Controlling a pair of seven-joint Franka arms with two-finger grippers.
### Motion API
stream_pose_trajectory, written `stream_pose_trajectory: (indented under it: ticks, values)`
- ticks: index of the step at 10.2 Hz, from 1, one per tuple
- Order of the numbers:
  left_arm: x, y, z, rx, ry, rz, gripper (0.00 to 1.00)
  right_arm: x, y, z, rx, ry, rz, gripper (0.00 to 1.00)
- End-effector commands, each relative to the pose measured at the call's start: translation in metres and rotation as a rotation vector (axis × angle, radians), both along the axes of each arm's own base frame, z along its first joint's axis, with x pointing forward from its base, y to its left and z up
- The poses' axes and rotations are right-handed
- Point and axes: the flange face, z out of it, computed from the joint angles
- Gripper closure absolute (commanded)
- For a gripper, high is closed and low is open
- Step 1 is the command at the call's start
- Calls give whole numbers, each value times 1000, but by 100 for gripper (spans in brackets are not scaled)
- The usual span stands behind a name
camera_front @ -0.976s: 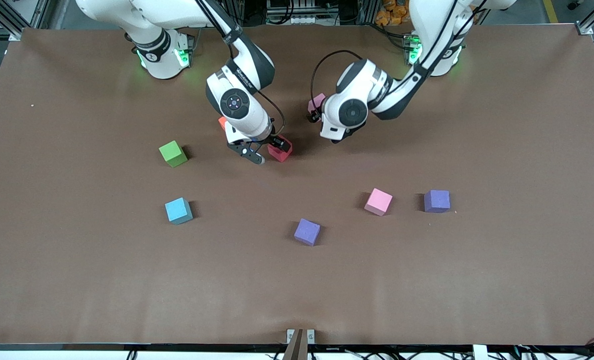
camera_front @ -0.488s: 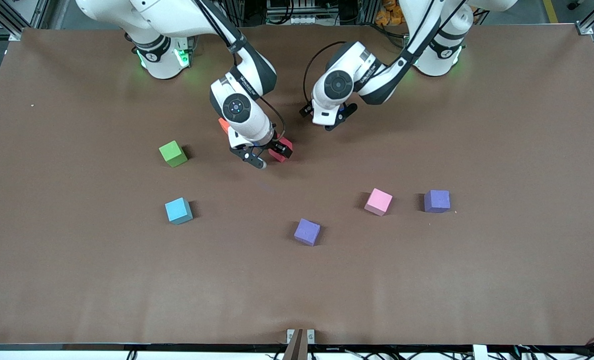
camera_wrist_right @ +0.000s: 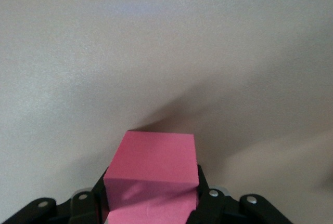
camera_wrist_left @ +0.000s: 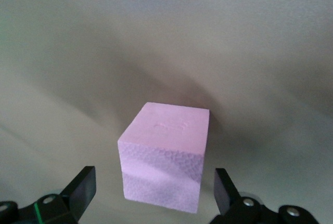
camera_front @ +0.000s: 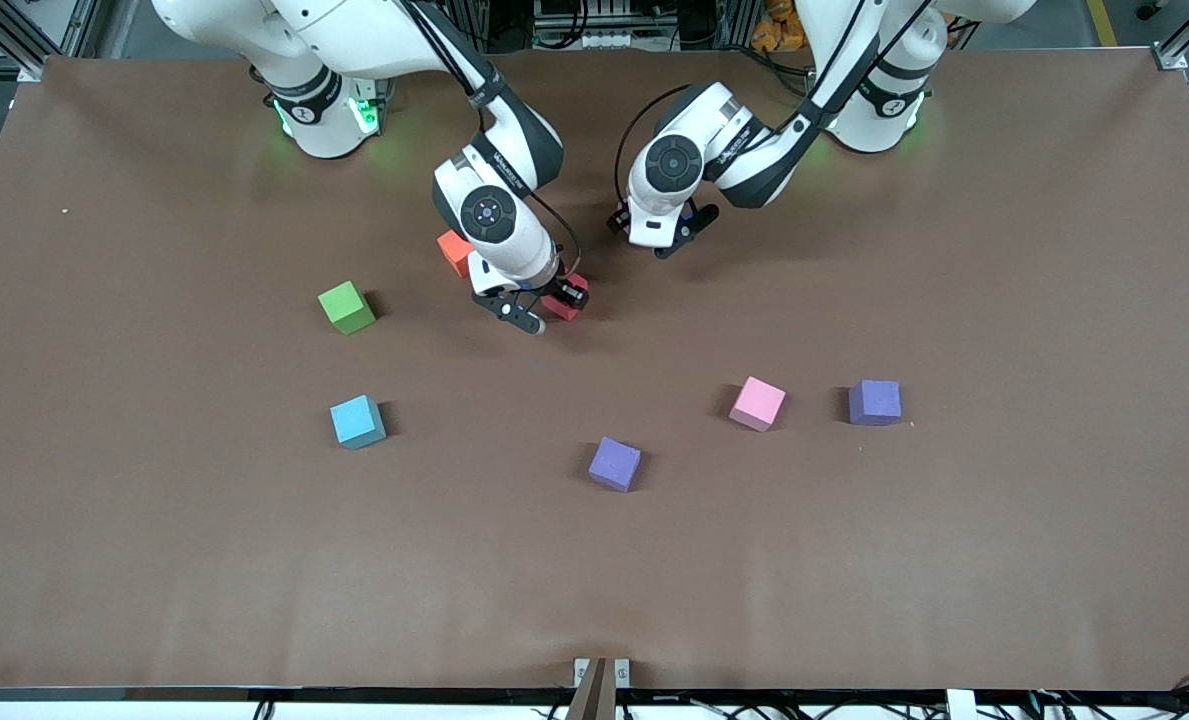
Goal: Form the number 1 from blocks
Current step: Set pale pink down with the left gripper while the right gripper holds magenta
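**Right pincer on the red block; left pincer over a pink one**

Right pincer (camera_front: 546,308) is clamped on the red block (camera_front: 564,300): in the right wrist view the block (camera_wrist_right: 152,174) sits squarely between both fingers (camera_wrist_right: 99,195), faces flat to the pads. You can't tell from these views whether it is off the bench (camera_front: 1004,560) yet.

Left pincer (camera_front: 666,238) hangs wide open over a pink block (camera_wrist_left: 164,156), which is hidden under the wrist in the front view. In the left wrist view that block lies centred between the two fingers (camera_wrist_left: 78,190), apart from both, slightly turned to the jaw line. A straight drop should straddle it, I'd judge.

Neighbours:
- Orange block (camera_front: 453,251) just beside the right wrist, toward the bases' edge. It's the closest thing to clip when you move the red one.
- Second pink block (camera_front: 758,403) and two purple blocks (camera_front: 615,464) (camera_front: 874,402) lie mid-bench, well apart.
- Green cube (camera_front: 346,306) and light blue cube (camera_front: 357,421) sit toward the right arm's end.

Both wrists are close together, so watch that gap.
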Motion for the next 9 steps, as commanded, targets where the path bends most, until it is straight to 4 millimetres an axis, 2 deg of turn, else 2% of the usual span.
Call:
stream_pose_trajectory:
  ticks: [1,4,5,6,7,8,9]
  values:
    - [-4,0,-9,5,-24,16,0,16,-3,24,7,19,10,100]
    - [-7,-1,-16,11,-13,12,0,65,-45,97,7,81,43,100]
    - [-7,0,-17,12,-14,7,0,73,-54,115,8,84,60,100]
    - [-7,0,-18,15,-21,-7,6,84,-69,130,13,77,66,100]
    - [-5,1,-18,9,-23,-19,64,96,-89,140,11,69,77,100]
    - [-6,0,-19,9,-21,-21,90,102,-100,149,16,66,108,100]
    - [-7,-1,-20,9,-20,-23,100,107,-109,162,10,61,121,100]
